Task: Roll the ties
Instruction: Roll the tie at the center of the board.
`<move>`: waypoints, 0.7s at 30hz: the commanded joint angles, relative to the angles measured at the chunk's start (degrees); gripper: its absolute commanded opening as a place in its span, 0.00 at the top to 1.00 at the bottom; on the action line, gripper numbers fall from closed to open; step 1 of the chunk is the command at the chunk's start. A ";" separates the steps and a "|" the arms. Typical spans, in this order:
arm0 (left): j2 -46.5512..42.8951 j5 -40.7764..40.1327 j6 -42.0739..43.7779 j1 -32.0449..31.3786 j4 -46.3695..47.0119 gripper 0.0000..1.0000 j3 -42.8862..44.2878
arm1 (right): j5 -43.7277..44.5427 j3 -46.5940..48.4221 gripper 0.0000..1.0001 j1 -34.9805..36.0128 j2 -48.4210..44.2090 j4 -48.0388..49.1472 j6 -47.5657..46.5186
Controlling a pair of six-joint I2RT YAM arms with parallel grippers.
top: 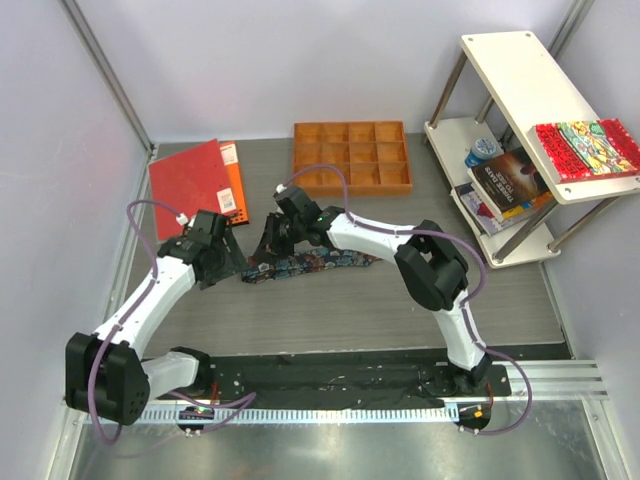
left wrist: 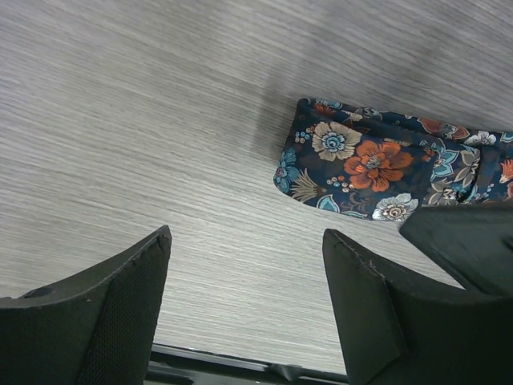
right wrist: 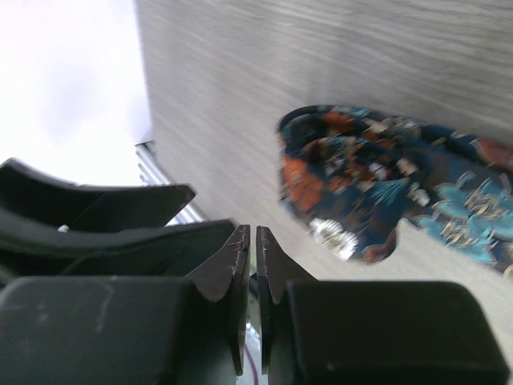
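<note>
1. The left fingers (left wrist: 136, 281) stand wide apart with nothing between them, over the bare desk (left wrist: 120, 120).
2. The right fingers (right wrist: 232, 265) are nearly pressed together and grip nothing.
3. The tie (top: 318, 262) lies on the desk between the arms. Its left end, seemingly folded or partly rolled, is just beside both sets of fingers.
4. A wooden tray (top: 351, 157) sits well behind.

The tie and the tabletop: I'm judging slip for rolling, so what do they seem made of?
The tie looks like woven fabric, smooth, possibly silk or polyester; its folded end curves softly. The tabletop looks like matte grey wood-grain laminate, by its fine straight streaks.
</note>
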 commanded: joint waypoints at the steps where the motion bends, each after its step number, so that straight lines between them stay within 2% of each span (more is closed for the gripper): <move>1: -1.11 6.69 0.98 3.04 5.18 0.26 -1.03 | -0.94 2.83 0.87 -0.59 3.41 -0.78 -1.30; 9: 0.12 9.59 -0.43 3.92 10.80 0.28 -4.62 | -0.24 -5.25 0.90 -3.48 2.72 1.59 -2.53; 21: 5.39 17.49 -0.95 4.01 28.64 0.32 -11.83 | -1.21 -9.12 0.90 -4.54 2.36 3.97 -2.71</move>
